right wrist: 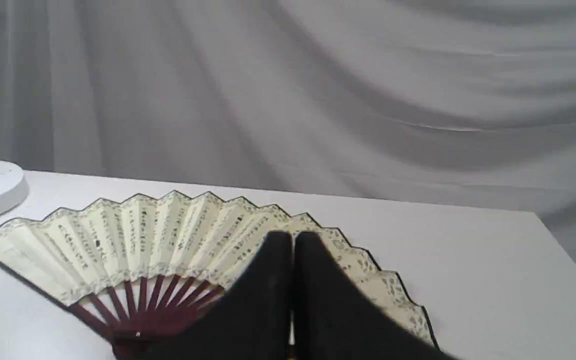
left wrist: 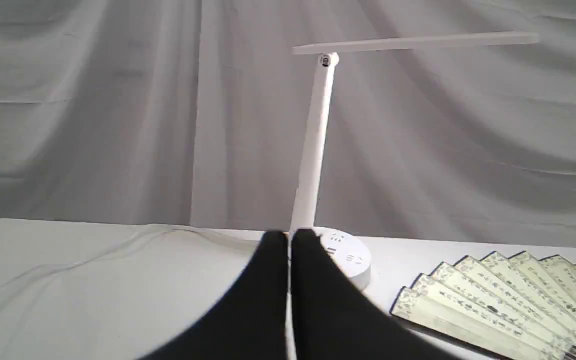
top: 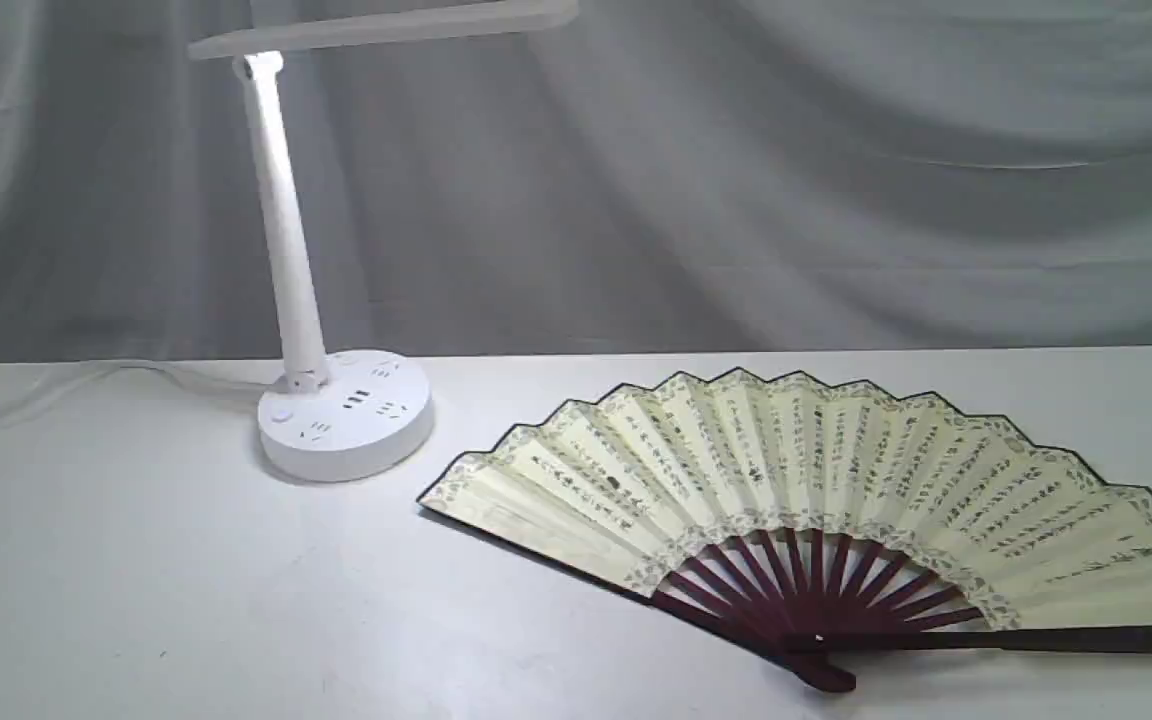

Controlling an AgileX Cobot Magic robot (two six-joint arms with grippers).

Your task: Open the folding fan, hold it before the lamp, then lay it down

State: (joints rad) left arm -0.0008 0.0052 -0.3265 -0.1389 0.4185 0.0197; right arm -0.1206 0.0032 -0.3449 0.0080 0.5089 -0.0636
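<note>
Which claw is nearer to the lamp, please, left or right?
Left. The left claw points at the base of the lamp; the right claw faces the folding fan, farther off.

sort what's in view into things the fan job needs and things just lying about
Belongs to the job: folding fan, spread open flat on the table; lamp.
Just there: grey backdrop cloth; white cord trailing from the lamp's base.

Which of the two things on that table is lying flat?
The folding fan, spread open flat on the table; the white lamp beside it stands upright on its round base.
</note>
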